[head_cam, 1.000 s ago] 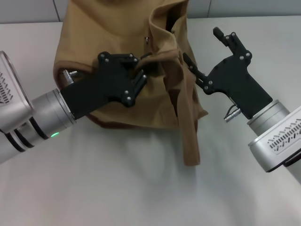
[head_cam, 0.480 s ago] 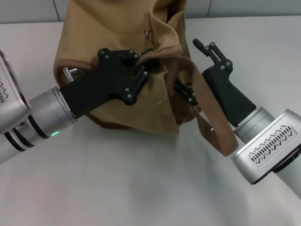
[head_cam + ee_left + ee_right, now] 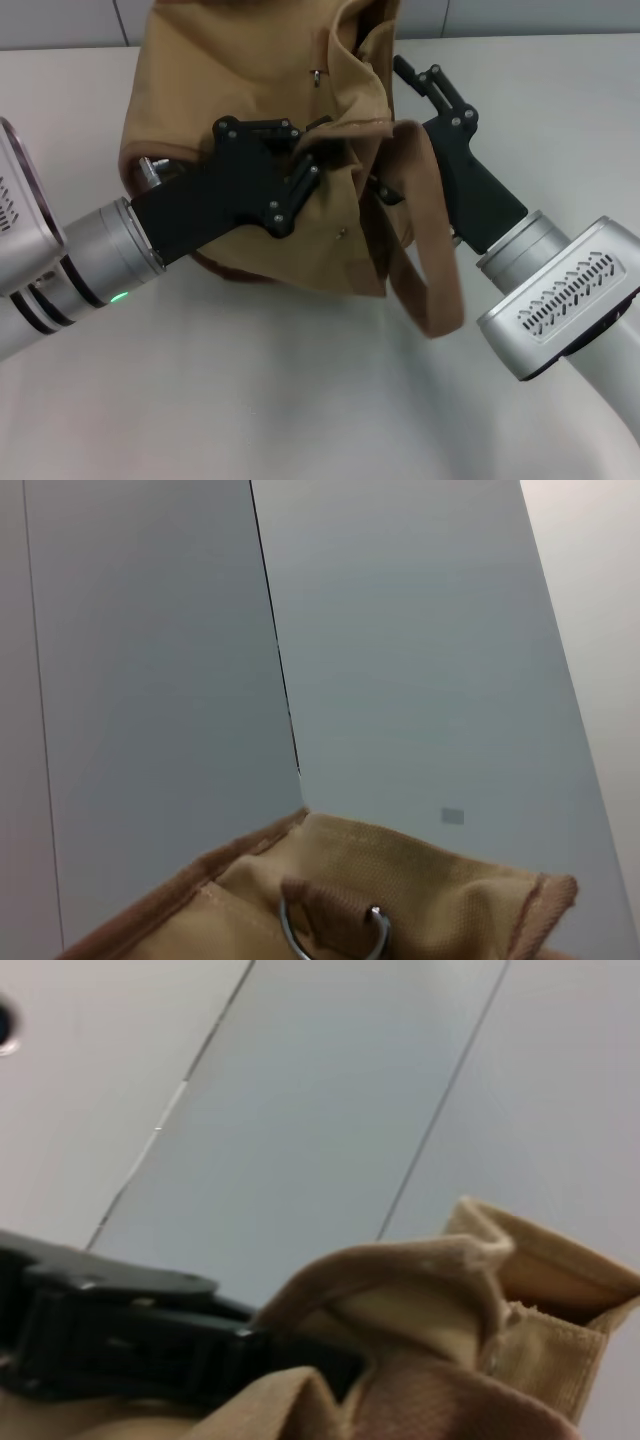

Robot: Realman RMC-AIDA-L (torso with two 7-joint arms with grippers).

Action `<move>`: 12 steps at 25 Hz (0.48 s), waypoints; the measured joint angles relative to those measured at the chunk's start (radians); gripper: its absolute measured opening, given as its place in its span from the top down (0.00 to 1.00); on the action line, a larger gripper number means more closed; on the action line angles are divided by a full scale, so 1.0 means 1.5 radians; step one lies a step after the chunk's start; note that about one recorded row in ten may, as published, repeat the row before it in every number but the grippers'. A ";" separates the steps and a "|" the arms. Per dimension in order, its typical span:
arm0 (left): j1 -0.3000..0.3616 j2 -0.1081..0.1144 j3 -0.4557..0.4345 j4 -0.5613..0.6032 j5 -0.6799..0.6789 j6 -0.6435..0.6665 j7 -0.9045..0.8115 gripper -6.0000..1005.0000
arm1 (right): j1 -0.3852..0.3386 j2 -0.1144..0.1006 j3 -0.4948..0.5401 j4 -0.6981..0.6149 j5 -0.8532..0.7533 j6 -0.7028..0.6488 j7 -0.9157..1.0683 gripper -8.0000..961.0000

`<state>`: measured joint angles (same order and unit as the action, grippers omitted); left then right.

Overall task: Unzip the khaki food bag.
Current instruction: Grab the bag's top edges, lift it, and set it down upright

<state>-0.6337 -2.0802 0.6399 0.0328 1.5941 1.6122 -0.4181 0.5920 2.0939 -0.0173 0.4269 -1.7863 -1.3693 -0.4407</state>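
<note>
**A:** Where did the khaki food bag [image 3: 250,110] sit?

**B:** On the pale desk [image 3: 300,400], at its far middle, slumped and creased, between the two arms. Tan canvas, darker brown piping along the lower edge, and one wide strap [image 3: 425,250] looping down its right side toward the desk.

**A:** And the left gripper [image 3: 300,175]?

**B:** Pressed against the front of the bag, its jaws closed on a fold of canvas near the top edge, as far as the head view showed. Its wrist camera looked along the rim at a small metal ring [image 3: 333,935] on a fabric tab.

**A:** The right gripper [image 3: 400,130]?

**B:** At the bag's right side, jaws spread, one finger up beside the canvas and the other hidden behind the strap. Nothing held that I could see.

**A:** So which relation mattered?

**B:** The small silver pull [image 3: 316,72] lay up near the rim, beyond both jaws. The left gripper looked nearer to it; I judged the zip line ran along the top opening.
</note>
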 joint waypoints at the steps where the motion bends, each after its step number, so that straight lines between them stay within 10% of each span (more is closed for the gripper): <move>1: 0.002 0.000 0.000 0.000 0.000 0.001 0.000 0.93 | -0.001 0.000 0.002 -0.001 0.000 -0.002 0.002 0.14; 12: 0.010 0.000 0.000 -0.004 0.001 -0.004 0.000 0.93 | -0.019 0.000 0.008 -0.005 0.000 -0.071 0.010 0.14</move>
<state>-0.6180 -2.0800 0.6397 0.0265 1.5959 1.6065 -0.4184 0.5642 2.0937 -0.0058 0.4192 -1.7867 -1.4757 -0.4262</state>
